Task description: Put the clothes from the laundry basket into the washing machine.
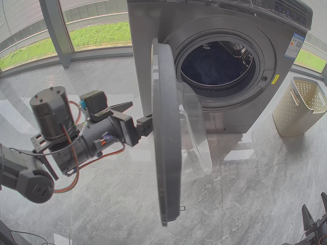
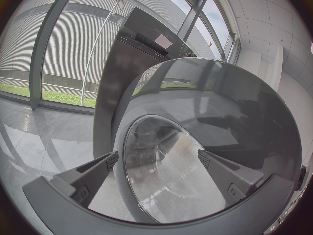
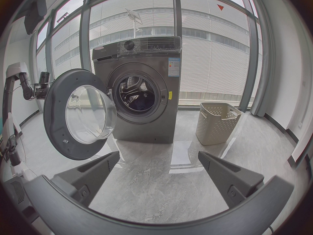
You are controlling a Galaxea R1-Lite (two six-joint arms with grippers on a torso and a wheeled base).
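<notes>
The grey washing machine [image 1: 218, 24] stands ahead with its round door [image 1: 167, 136] swung wide open, edge-on to me. Dark blue clothes [image 1: 209, 63] lie inside the drum, also seen as dark clothes [image 3: 138, 100] from the right wrist. The cream laundry basket [image 1: 301, 108] stands on the floor right of the machine; the part of its inside that shows is bare wall. My left gripper [image 1: 141, 114] is open at the door's outer face, one fingertip touching it; the door [image 2: 208, 121] looms right in front of its fingers [image 2: 112, 159]. My right gripper [image 3: 158, 157] is open and high over the floor.
Grey marble floor [image 1: 252, 194] spreads in front of the machine. Tall windows [image 1: 95, 17] run behind and to the left. The open door juts far out between my left arm and the drum opening. The basket [image 3: 218, 121] sits close to the machine's right side.
</notes>
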